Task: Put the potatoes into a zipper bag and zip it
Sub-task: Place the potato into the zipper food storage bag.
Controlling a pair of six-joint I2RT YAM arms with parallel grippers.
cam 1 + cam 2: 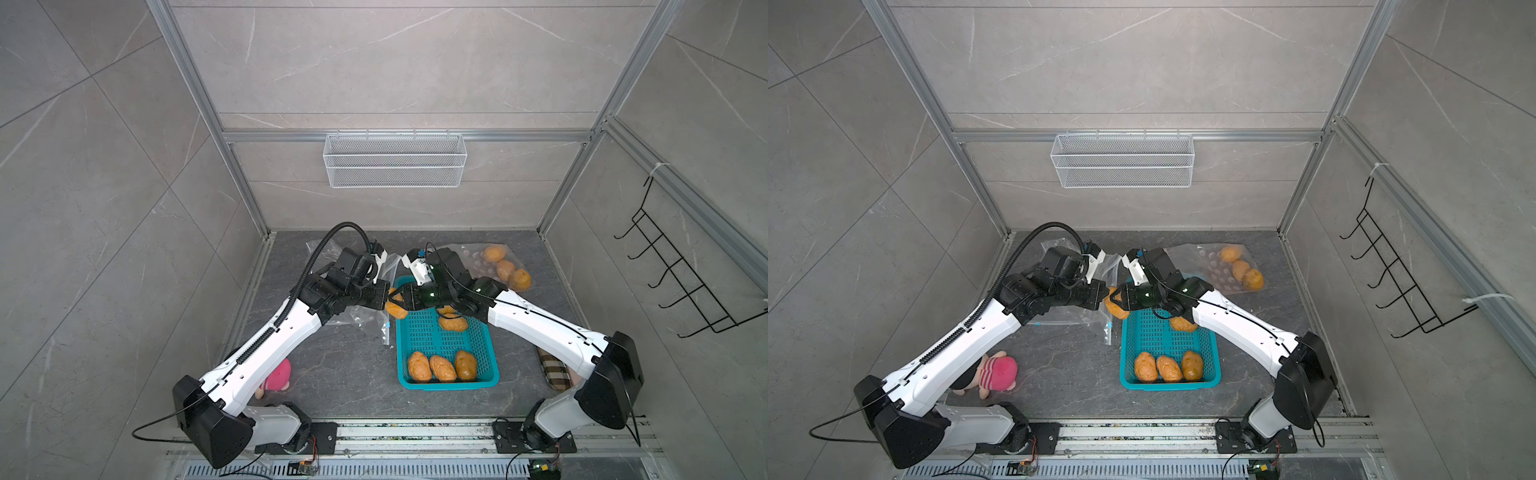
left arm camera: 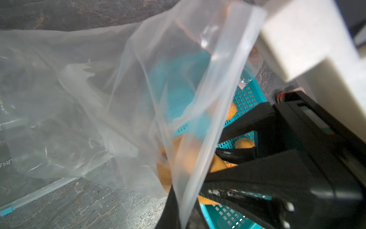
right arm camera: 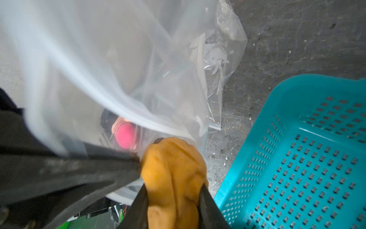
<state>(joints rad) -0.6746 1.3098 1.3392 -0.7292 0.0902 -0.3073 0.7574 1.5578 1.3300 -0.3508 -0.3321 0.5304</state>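
Observation:
My left gripper (image 2: 183, 216) is shut on the rim of a clear zipper bag (image 2: 99, 99) and holds its mouth up beside the teal basket (image 1: 449, 384). My right gripper (image 3: 174, 208) is shut on an orange-tan potato (image 3: 172, 168) right at that mouth, against the bag's film. In both top views the two grippers meet at the basket's far left corner, with the held potato (image 1: 395, 311) (image 1: 1115, 308) between them. Three potatoes (image 1: 442, 368) lie at the basket's near end, and another (image 1: 453, 323) lies partly under my right arm.
A second clear bag (image 1: 469, 253) at the back right holds three potatoes (image 1: 505, 269). A pink plush toy (image 1: 996, 372) lies under my left arm. A checked cloth thing (image 1: 555, 372) lies under my right arm. A wire basket (image 1: 395, 160) and a black hook rack (image 1: 685, 274) hang on the walls.

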